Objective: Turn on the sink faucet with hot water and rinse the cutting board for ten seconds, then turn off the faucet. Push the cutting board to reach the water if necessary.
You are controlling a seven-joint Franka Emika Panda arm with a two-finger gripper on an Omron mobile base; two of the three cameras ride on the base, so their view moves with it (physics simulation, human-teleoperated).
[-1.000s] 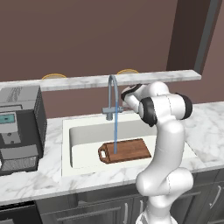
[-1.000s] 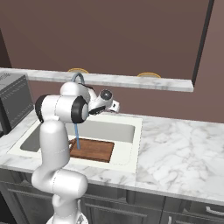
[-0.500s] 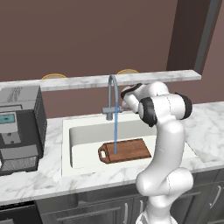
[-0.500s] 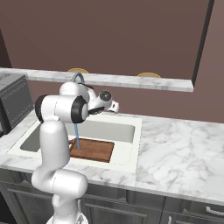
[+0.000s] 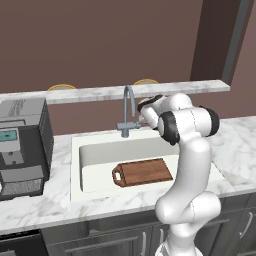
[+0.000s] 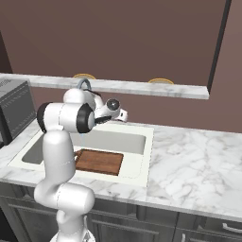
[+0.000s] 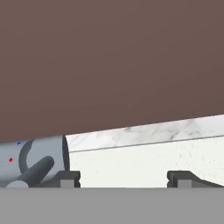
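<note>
Gripper point(image 7: 124, 176) spread wide, holding nothing, beside the sink faucet point(image 5: 128, 111) lever (lower left of the hand view). Cutting board point(image 5: 144, 172) lies mid-basin, apparently dry; shut-off looks done, so the arm should simply retreat.

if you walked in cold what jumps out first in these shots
The white robot arm with dark joints dominates, bent over the wide off-white sink with its gripper up by the tall slim grey gooseneck faucet. Next comes the flat reddish-brown wooden cutting board lying in the basin, handle toward the black coffee machine on the white marble counter. No stream runs from the spout.
</note>
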